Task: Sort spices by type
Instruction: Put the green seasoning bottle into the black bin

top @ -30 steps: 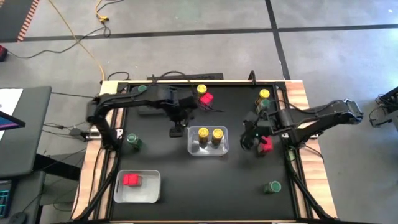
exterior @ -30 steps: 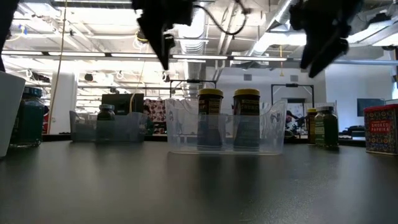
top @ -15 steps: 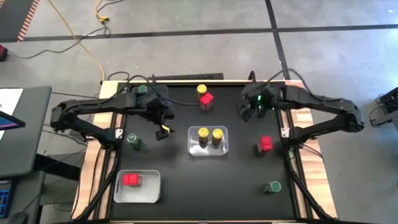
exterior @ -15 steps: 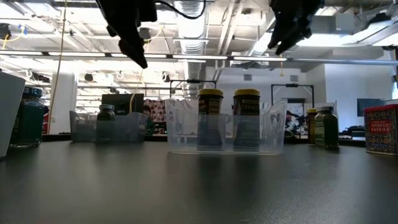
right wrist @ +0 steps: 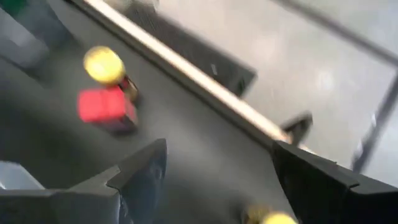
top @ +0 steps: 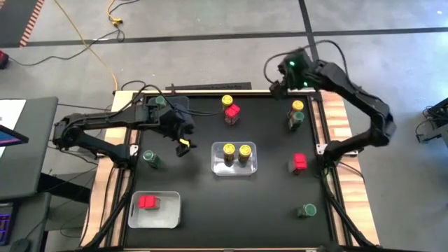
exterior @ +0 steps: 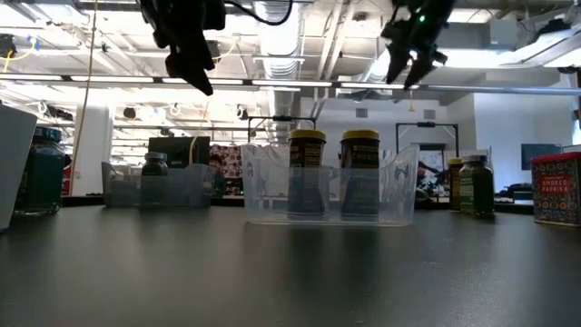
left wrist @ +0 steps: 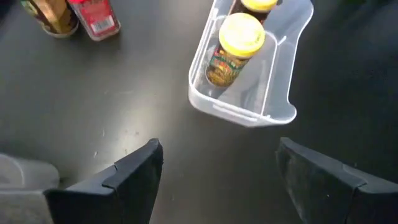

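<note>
Both pincers hang open and empty above the black surface (top: 266,203): the left pincer (top: 183,147) wide-jawed, the clear bin (top: 234,159) with two yellow-lidded jars (top: 236,150) just ahead of its fingertips; the right pincer (top: 274,87) raised over the far edge, jaws likewise apart. From the right pincer outward, a yellow-lidded jar (top: 227,101) and a red-topped jar (top: 232,112) stand touching off to one side, a second yellow and green pair (top: 297,114) close below it, another red-topped jar (top: 299,162) farther toward the near edge, and a green-lidded jar (top: 306,210) farthest off. Near the left pincer a green-lidded jar (top: 150,157) stands alone; a red jar lies in the second bin (top: 155,210) beyond. Every jar outside that bin stands upright, long axis vertical, lid up. They look light, rigid and smooth-sided, probably slippery under hard fingers and liable to tip; the safest hold appears to be across the body just under the lid, flat faces for the squarish red ones.
</note>
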`<state>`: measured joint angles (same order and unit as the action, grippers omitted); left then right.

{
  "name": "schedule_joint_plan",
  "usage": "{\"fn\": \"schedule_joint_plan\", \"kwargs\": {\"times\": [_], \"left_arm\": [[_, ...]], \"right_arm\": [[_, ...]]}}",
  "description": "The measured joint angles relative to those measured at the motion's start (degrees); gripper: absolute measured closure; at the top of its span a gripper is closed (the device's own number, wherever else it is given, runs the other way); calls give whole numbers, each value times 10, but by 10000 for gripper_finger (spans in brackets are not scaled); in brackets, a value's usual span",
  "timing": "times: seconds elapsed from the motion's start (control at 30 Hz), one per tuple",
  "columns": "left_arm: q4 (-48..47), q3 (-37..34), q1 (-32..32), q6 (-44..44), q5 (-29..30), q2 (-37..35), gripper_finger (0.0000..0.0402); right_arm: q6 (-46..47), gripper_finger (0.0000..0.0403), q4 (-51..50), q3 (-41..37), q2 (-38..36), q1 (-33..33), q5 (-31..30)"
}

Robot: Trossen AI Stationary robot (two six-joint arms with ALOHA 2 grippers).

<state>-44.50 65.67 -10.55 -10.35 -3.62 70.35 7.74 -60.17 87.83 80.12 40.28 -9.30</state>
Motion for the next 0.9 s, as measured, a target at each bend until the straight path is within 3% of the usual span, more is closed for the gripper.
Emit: {"fn": "schedule_joint_plan", "kwargs": {"times": [0.23,0.43,0.7,0.9], "left_arm": [[27,0,0,9,14,0,100],[117,-48,-1,3,24,-17,100],[239,-172,-21,-15,27,-117,100],[260,-191,-26,5,31,-145,100]], "right_arm": [[56,85,-142,36,63,31,0],[92,85,-199,17,42,34,0],[193,85,-207,-92,-57,34,-1],[237,85,-186,-192,-88,32,0]]}}
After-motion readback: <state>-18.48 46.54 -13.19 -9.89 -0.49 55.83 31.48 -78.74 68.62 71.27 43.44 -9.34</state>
